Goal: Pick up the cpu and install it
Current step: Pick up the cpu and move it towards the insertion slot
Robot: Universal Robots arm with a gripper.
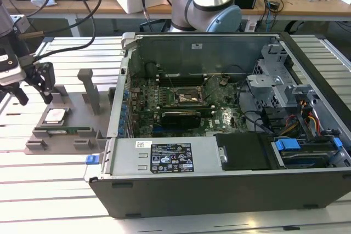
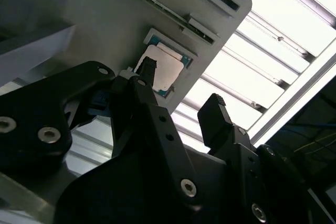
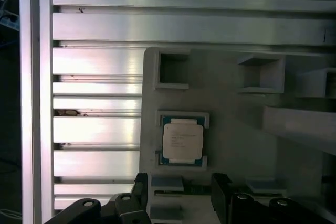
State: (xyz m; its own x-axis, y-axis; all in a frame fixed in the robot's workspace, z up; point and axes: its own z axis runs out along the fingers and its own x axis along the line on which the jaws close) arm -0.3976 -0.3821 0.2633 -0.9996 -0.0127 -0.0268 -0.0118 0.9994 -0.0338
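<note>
Tool (image 1: 34, 96) in the exterior view hangs at the exterior view's left, above a grey holder (image 1: 74, 127) that lies on the slatted desk (image 1: 49, 190). Its fingers stand apart, with nothing between them. The cpu (image 1: 56, 115) lies flat in the holder, just beside and below the tool, not touched. The open computer case (image 1: 219, 190) sits well apart toward the exterior view's right, its socket (image 1: 189, 97) bare on the board.

Second wrist view: the two dark fingers (image 2: 212, 109) are spread wide, and the tool (image 2: 181, 85) is empty. The cpu (image 2: 167, 71) shows past them, seated in a shallow recess of the holder (image 2: 105, 14), silvery top plate up. One fingertip overlaps the chip's edge in the picture; whether it touches cannot be told.

First wrist view: the cpu (image 3: 182, 140) lies square in its recess, with the tool (image 3: 180, 182) near one side of it and the holder (image 3: 236, 129) plain around it. The desk (image 3: 94, 129) shows alongside.

Handling, as judged: light, thin and stiff, with no give. The metal top looks smooth, so likely slippery under the pads. The underside is probably delicate, and the dark rim is narrow. Best hold is across two opposite edges, level, with a gentle squeeze. The recess lips at two ends suggest coming in on the freer sides.
</note>
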